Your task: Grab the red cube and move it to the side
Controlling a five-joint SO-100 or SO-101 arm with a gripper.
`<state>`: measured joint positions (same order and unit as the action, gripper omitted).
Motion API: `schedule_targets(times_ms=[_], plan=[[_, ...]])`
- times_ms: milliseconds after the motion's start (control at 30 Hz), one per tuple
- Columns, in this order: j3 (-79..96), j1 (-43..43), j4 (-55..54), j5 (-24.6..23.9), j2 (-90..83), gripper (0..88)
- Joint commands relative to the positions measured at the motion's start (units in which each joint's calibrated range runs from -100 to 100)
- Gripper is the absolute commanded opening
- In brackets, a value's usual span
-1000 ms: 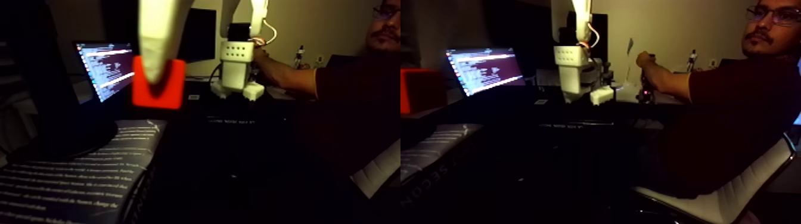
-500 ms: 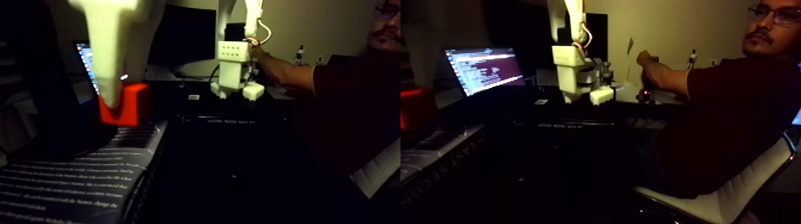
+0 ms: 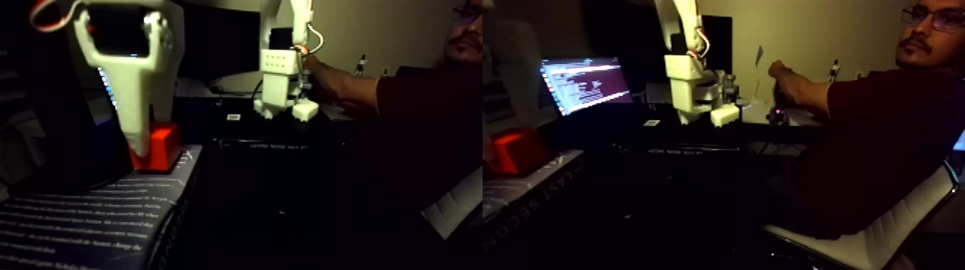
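The red cube (image 3: 165, 147) is a small bright red-orange block whose base rests on the far end of a dark printed book (image 3: 86, 215) in the left half of the fixed view. It shows again in the right half as the red cube (image 3: 520, 151). My white gripper (image 3: 147, 143) comes down from the top left. Its near finger (image 3: 136, 108) covers the cube's left face, and the far finger is hidden behind the cube. The jaws appear shut on the cube.
A second white arm (image 3: 283, 79) stands on the dark desk behind, with a person's hand (image 3: 316, 68) on it. The person (image 3: 883, 122) sits at the right. A lit laptop screen (image 3: 585, 82) glows at the back. A black upright object (image 3: 64, 143) stands left of the cube.
My gripper has carried the red cube down and to the left, from mid-air in front of the laptop to the book's surface. The second arm has barely shifted.
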<state>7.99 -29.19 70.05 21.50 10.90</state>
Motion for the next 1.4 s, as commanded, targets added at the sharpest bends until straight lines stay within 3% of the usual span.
schedule_targets(times_ms=[0, 400, 600, 833, 1167, 1367], plan=[[-1.4, -0.9, -0.6, 0.3, -0.1, 8.0], [1.3, -0.4, -1.7, 0.9, 1.0, 8.7], [1.2, -0.4, -2.1, 1.4, 0.7, 18.5], [0.5, -0.2, 0.6, 5.5, -0.4, 31.8], [0.4, 0.3, 8.1, 7.9, -10.1, 31.7], [1.2, 5.3, 16.9, 7.5, -18.3, 31.7]])
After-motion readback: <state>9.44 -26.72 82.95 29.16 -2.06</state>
